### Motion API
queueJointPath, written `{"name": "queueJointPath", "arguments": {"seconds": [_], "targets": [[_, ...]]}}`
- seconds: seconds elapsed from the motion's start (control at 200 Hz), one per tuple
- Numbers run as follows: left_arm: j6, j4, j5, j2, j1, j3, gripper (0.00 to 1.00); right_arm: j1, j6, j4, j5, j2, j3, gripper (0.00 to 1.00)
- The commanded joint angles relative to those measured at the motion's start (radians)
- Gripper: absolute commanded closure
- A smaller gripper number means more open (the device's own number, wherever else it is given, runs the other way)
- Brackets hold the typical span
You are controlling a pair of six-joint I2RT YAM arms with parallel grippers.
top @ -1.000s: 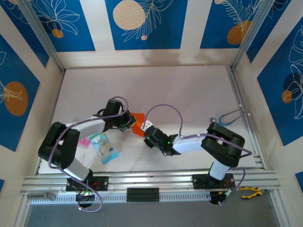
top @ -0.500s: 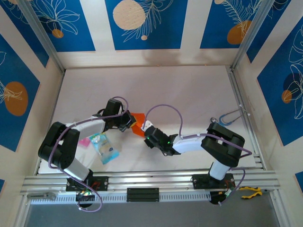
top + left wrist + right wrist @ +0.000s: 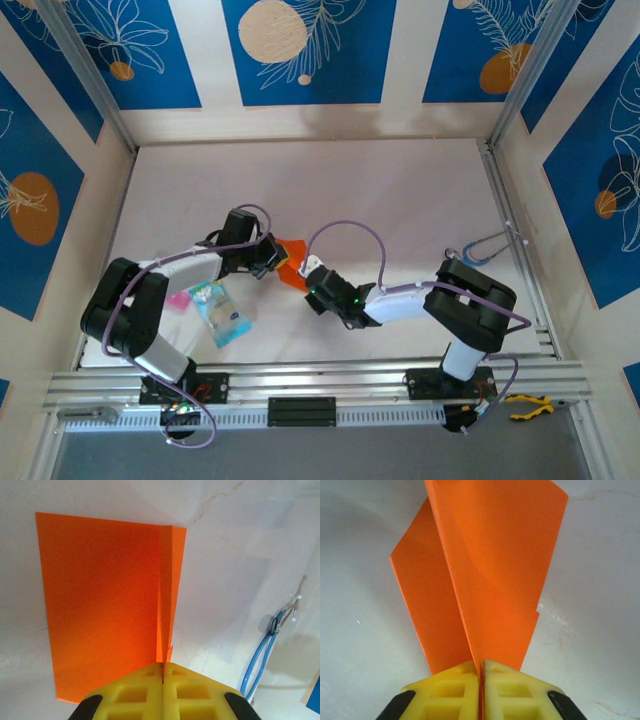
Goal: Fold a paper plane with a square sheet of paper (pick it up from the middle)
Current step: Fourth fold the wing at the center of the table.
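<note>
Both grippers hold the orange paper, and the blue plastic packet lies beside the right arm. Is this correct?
Not quite. In the top external view the blue plastic packet lies beside the left arm. The left gripper and right gripper do both hold the orange paper.

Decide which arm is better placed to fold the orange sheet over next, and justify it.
Probably right: the right gripper is shut on a raised fold of the orange sheet, while the left gripper clamps beside the part lying flat.
</note>
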Motion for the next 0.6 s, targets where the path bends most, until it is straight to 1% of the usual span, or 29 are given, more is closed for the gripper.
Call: {"name": "queueJointPath", "arguments": {"seconds": [0.0, 0.045, 0.16, 0.26, 0.365, 0.595], "targets": [[-0.006, 0.006, 0.018, -0.011, 0.01, 0.01, 0.94, -0.009, 0.022, 0.008, -0.034, 0.002, 0.013, 0.93], [-0.001, -0.001, 0.016, -0.013, 0.013, 0.014, 0.9, -0.011, 0.028, 0.013, -0.051, 0.0, 0.009, 0.94], [0.007, -0.02, 0.009, -0.029, 0.021, 0.018, 0.73, -0.021, 0.067, 0.029, -0.1, 0.0, 0.001, 0.95], [0.022, -0.054, -0.013, -0.057, 0.03, 0.025, 0.66, -0.034, 0.109, 0.052, -0.157, 0.003, -0.011, 0.95], [0.036, -0.083, -0.04, -0.092, 0.037, 0.023, 0.62, -0.047, 0.16, 0.087, -0.206, 0.01, -0.024, 0.95], [0.044, -0.107, -0.065, -0.129, 0.043, 0.015, 0.6, -0.073, 0.24, 0.145, -0.278, 0.027, -0.046, 0.95]]}}
